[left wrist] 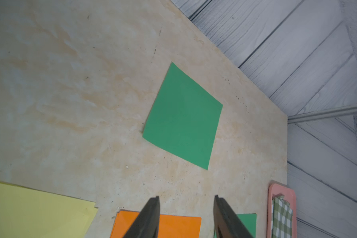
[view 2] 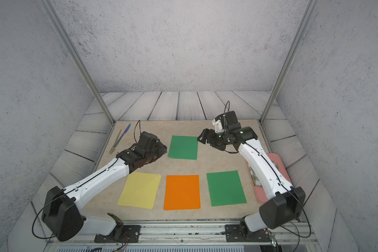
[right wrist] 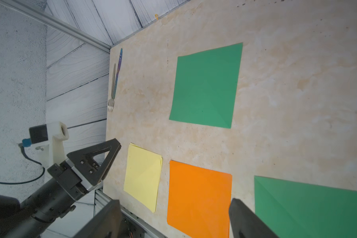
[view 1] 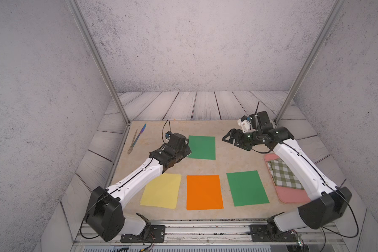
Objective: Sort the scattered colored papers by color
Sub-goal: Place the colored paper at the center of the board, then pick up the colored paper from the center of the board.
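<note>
As I read the feed from the left, a fork and a bluish knife lie side by side on the table, out behind the left gripper and well apart from it. On the arm-base side of that gripper sit the yellow papers, a small stack whose edges fan slightly in the right wrist view. My left forearm crosses above one corner of them.

The left fingers stand moderately apart with the orange paper showing between them, so they are parted and carry nothing. Just ahead of their tips lies the far green paper, flat on the table. It sits between the two sets of fingertips, and neither grips it.

Back toward the arm bases from it, the orange paper lies flat, near the yellow papers but not touching them. The right gripper hangs above the table, its fingers spread wide and empty. Nearer the arm base than those fingers lies the near green paper, apart from the orange paper. Behind the right fingers, partly under the arm, a checked cloth rests in the pink tray.
</note>
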You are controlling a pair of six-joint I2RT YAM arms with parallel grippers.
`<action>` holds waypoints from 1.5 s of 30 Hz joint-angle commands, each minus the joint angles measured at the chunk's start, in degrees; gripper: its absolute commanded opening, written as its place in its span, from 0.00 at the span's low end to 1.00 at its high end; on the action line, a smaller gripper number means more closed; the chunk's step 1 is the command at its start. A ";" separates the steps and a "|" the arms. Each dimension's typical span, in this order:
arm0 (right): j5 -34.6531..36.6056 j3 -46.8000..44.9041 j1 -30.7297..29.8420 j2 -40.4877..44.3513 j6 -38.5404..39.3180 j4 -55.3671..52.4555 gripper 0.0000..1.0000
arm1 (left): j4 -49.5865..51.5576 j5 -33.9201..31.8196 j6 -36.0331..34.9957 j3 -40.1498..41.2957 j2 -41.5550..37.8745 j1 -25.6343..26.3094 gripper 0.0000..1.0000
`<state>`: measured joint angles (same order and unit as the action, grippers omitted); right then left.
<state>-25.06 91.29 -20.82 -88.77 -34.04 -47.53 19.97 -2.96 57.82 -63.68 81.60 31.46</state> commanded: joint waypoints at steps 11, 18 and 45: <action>-10.60 25.79 0.22 -36.68 6.81 -4.50 0.79 | -1.25 27.71 -8.74 -20.10 28.01 -15.68 0.56; -13.87 36.95 2.00 -49.25 9.95 -10.22 0.76 | -0.72 29.53 -7.41 -24.91 35.12 -17.24 0.57; -18.00 34.71 1.52 -57.74 6.27 -6.61 0.75 | -1.59 35.51 -8.98 -23.14 40.21 -19.42 0.60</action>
<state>-41.93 126.56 -18.79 -143.72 -27.05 -54.57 18.59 30.92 50.00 -87.85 120.86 12.82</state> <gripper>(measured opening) 0.746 0.601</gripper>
